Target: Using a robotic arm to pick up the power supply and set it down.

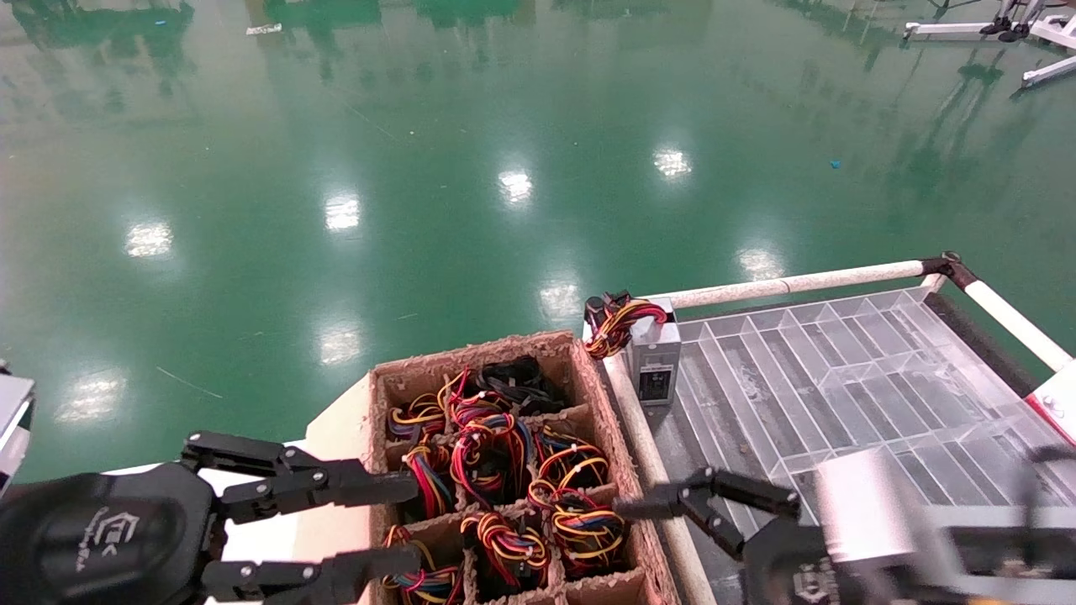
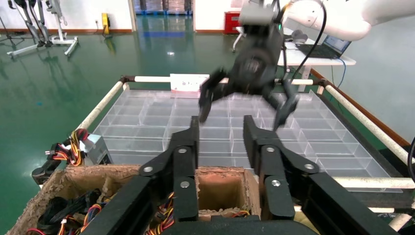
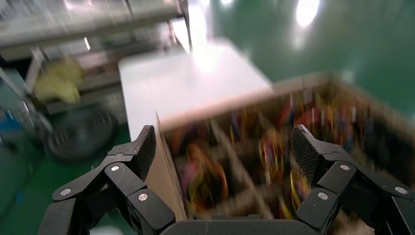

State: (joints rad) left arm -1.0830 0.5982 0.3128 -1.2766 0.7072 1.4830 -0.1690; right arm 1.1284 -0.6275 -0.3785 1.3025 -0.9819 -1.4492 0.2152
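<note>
Head view — right claw (image 1: pixel 664 529) agape, low

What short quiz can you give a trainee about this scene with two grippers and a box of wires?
1. True or false: a gripper holds the small grey metal power supply.
2. What fills most compartments of the brown cardboard divided box? A: coloured wire bundles. B: bottles. C: screws.
3. Fill in: the black left gripper and black right gripper both have fingers ____.
Key: 1 false; 2 A; 3 open.
</note>
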